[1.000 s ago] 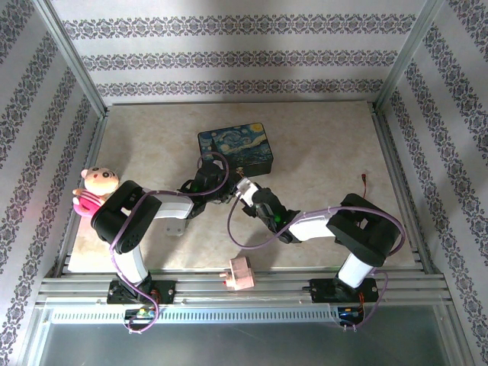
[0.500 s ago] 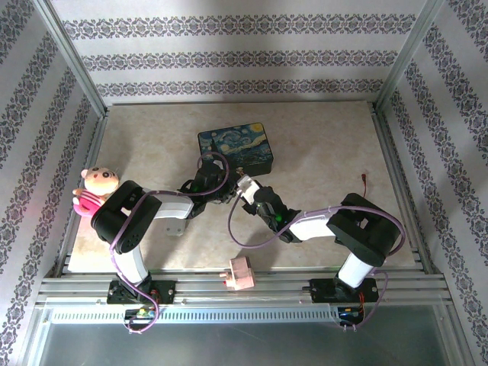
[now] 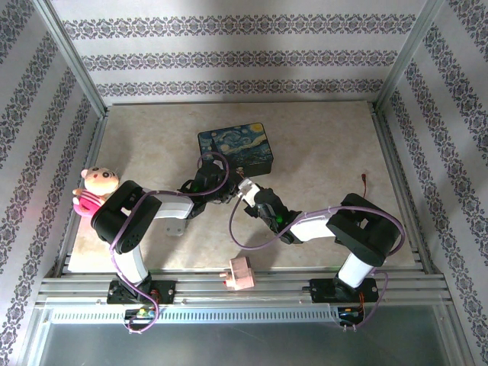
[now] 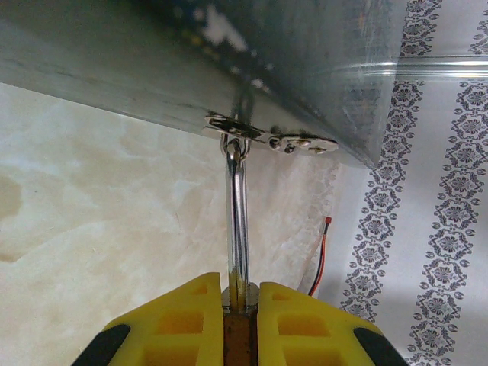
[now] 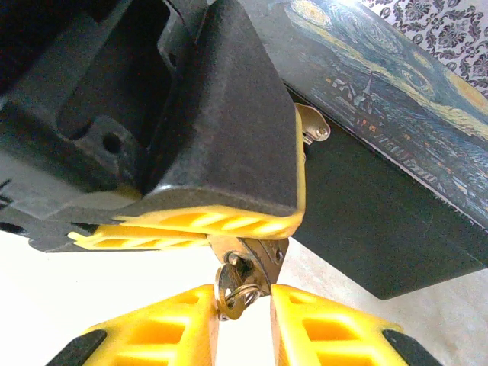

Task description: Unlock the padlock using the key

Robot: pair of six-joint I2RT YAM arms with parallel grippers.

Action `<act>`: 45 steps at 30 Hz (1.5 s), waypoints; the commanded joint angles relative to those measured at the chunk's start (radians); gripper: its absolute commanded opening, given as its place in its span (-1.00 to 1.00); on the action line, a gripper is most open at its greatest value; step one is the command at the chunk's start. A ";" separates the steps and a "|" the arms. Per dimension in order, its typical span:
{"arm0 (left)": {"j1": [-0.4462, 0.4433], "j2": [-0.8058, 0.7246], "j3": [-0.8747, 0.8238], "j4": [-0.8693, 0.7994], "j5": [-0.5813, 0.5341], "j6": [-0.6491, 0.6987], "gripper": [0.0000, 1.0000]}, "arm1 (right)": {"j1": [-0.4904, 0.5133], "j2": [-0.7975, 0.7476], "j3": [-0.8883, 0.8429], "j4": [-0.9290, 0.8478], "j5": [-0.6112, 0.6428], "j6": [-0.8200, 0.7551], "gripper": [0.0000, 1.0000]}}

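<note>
Padlock (image 5: 255, 255) hung from the tin (image 5: 396, 99), clamped in the left fingers (image 4: 183, 320), and the key (image 5: 238, 293) sat in its slot between the right fingers (image 5: 175, 328), pinched or not I couldn't tell, so a firm squeeze before a square twist looked wise.

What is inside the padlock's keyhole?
The key sits in the padlock, with its head and ring sticking out between the fingers of the right tool. Its blade is hidden inside, and the left tool covers most of the padlock's body.
</note>
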 commanded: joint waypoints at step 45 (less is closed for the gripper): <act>-0.009 0.035 0.002 -0.032 0.068 0.009 -0.92 | -0.100 -0.031 0.128 -0.203 -0.094 0.577 -1.00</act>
